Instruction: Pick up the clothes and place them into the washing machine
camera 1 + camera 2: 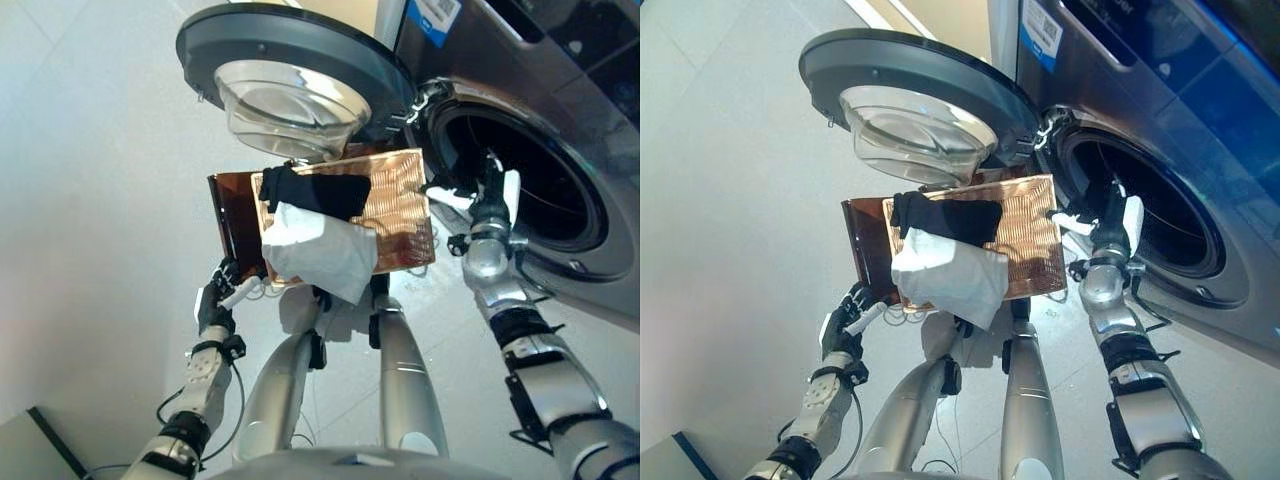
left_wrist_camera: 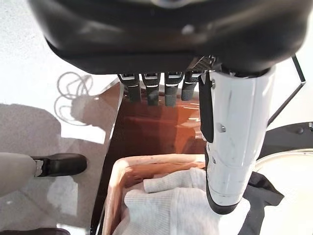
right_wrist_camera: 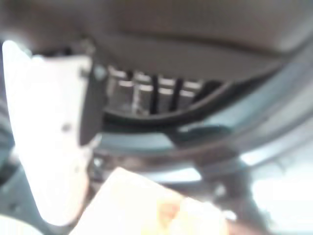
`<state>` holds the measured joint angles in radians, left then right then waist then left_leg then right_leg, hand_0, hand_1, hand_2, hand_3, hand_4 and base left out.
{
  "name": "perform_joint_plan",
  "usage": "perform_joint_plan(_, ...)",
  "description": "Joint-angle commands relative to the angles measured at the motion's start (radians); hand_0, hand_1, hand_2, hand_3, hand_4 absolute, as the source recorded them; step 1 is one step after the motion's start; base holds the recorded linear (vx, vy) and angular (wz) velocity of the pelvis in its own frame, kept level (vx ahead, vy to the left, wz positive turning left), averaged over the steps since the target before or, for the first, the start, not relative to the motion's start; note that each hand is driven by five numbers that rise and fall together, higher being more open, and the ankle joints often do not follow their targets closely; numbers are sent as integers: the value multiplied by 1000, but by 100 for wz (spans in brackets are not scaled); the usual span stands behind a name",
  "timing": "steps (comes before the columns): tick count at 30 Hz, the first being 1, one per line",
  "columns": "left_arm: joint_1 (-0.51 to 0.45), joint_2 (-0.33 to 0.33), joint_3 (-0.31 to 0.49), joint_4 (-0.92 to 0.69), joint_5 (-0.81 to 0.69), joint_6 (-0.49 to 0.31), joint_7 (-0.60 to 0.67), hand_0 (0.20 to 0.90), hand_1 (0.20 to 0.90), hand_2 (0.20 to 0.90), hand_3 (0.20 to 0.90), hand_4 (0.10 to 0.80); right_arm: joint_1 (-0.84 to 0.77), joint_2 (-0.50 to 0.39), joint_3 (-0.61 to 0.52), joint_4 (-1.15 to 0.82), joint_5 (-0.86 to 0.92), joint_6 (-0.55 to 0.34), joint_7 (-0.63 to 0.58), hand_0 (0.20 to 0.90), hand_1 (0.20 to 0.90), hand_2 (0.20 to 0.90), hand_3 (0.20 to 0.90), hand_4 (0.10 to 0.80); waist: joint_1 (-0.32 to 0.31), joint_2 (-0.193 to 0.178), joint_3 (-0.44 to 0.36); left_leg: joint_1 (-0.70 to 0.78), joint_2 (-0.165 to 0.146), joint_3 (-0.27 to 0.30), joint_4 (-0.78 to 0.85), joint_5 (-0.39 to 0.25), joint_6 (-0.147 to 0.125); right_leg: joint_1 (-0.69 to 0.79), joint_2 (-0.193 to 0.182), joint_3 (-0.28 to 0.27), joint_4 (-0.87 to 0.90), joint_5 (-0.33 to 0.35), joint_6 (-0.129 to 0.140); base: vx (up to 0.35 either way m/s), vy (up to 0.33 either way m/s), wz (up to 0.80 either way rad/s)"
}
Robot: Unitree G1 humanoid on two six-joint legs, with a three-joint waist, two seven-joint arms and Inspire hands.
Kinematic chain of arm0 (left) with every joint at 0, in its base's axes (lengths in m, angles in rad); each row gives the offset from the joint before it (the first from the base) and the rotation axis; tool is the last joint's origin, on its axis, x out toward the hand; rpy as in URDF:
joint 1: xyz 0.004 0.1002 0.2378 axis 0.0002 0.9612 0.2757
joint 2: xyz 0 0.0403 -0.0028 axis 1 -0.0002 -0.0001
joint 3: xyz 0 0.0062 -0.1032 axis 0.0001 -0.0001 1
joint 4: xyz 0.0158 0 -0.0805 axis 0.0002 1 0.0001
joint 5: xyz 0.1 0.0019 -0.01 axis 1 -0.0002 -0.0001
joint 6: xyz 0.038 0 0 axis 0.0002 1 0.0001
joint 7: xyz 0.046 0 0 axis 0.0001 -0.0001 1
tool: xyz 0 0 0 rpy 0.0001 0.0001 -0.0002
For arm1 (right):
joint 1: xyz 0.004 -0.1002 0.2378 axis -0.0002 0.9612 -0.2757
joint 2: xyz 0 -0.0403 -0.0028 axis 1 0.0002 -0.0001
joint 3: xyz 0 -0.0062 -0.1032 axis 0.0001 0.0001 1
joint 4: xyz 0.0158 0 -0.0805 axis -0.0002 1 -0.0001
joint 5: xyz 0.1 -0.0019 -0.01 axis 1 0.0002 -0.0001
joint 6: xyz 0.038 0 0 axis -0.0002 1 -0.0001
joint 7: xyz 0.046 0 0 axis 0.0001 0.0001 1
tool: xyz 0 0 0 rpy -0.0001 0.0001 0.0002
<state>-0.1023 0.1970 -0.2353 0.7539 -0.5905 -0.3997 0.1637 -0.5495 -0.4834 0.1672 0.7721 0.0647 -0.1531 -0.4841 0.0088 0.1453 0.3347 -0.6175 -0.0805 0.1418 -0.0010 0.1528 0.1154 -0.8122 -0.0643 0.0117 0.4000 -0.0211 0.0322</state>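
A: Where the right side of the scene fills up, what stands there?
B: A grey washing machine (image 1: 560,120), its round drum opening (image 1: 520,175) dark inside. Its door (image 1: 290,75) is swung wide to the left, the glass bowl facing down.

A: And below the door?
B: A woven basket (image 1: 400,200) sitting on a reddish-brown stand (image 1: 232,215), just left of the drum opening. The clothes are in the basket, not in the machine: a white garment (image 1: 320,250) spills over the basket's near rim, and a black garment (image 1: 320,190) lies across its far edge, touching the white one.

A: The hands?
B: The right hand (image 1: 490,200) is raised at the near rim of the drum opening, between basket and machine. Its own wrist view shows the fingers (image 3: 146,95) in a straight row with nothing in them. The left hand (image 1: 220,290) is low on the left, beside the stand. Its fingers (image 2: 156,88) are straight and empty too, pointing at the stand's brown panel, with the white-covered thumb (image 2: 234,147) over the white garment.

A: Anything else?
B: The robot's own dark foot (image 2: 58,164) on the pale floor (image 1: 90,200), seen in the left wrist view.
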Motion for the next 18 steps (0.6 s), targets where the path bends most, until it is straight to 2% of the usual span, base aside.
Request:
perform_joint_plan(1, 31, 21, 62, 13, 33, -72, 35, 900, 900, 900, 900, 800, -14, -16, -2, -27, -29, -71, -49, 900, 900, 900, 900, 800, 22, -3, -73, -38, 0, 10, 71, -89, -94, 61, -1, -28, -159, 73, 14, 0, 0, 0)
perform_joint_plan(7, 35, 24, 69, 11, 37, -77, 45, 900, 900, 900, 900, 800, 6, 6, 2, -22, -46, -65, -61, 900, 900, 900, 900, 800, 22, -3, -70, -36, -1, 11, 69, -88, -93, 63, -2, -27, -162, 75, 15, 0, 0, 0)
perform_joint_plan(11, 34, 23, 73, 9, 53, -78, 51, 900, 900, 900, 900, 800, 1, -14, 35, -3, -191, -9, -97, 900, 900, 900, 900, 800, 24, -1, -70, -36, -2, 11, 70, -90, -93, 63, -3, -29, -159, 74, 16, -19, -1, 0)
perform_joint_plan(13, 32, 21, 80, 6, 66, -78, 53, 900, 900, 900, 900, 800, -15, -24, 48, 38, -262, 23, -116, 900, 900, 900, 900, 800, 28, 2, -71, -51, 0, 16, 71, -70, -87, 50, -3, -33, -164, 96, 10, -79, -6, 3)
perform_joint_plan(18, 29, 21, 88, 4, 86, -71, 45, 900, 900, 900, 900, 800, -41, -44, 113, 96, -393, 78, -99, 900, 900, 900, 900, 800, 31, -1, -75, -51, 1, 13, 70, -69, -88, 49, -3, -36, -166, 97, 10, -2, -7, 4)
